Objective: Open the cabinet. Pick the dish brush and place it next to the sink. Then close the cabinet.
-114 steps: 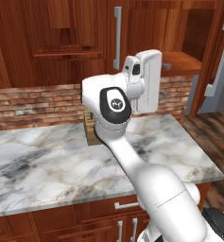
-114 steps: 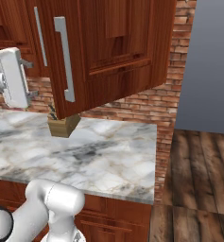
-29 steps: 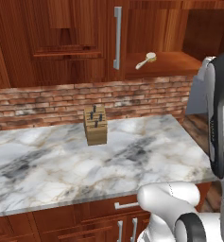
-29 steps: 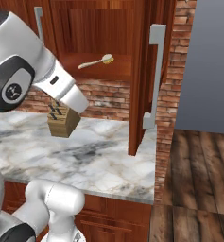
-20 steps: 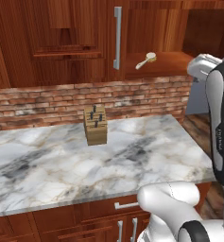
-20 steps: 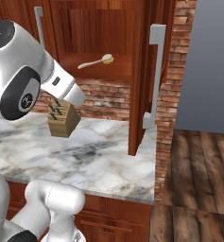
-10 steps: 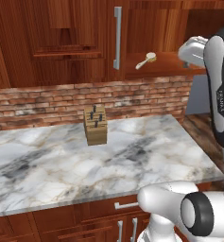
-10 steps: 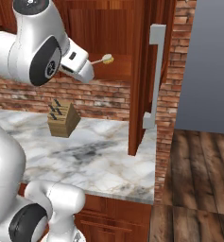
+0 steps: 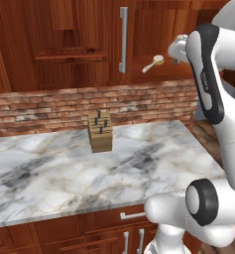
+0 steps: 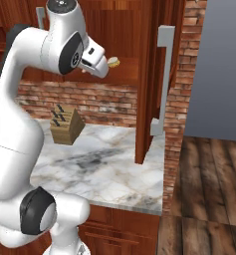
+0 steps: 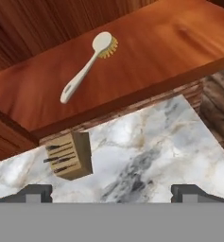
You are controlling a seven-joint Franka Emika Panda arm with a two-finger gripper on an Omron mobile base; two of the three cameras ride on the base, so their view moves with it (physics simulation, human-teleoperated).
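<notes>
The dish brush (image 11: 87, 66), ahead of the gripper (image 11: 111, 191), is cream-white with yellow bristles and lies on a reddish-brown shelf of the cabinet (image 10: 149, 74), whose bar handle is silver. Below the gripper, the counter (image 9: 49, 173) is white marble veined grey and tan, carrying a tan knife block (image 9: 100, 131) with dark handles. Behind it the wall (image 9: 49, 106) is red-brown brick with pale mortar.

Ahead of my claw I count one dish brush (image 11: 88, 66), one knife block (image 11: 69, 155), and one marble counter (image 11: 151, 142).

Cabinet (image 10: 148, 74) open; dish brush (image 11: 87, 65) flat on shelf.
</notes>
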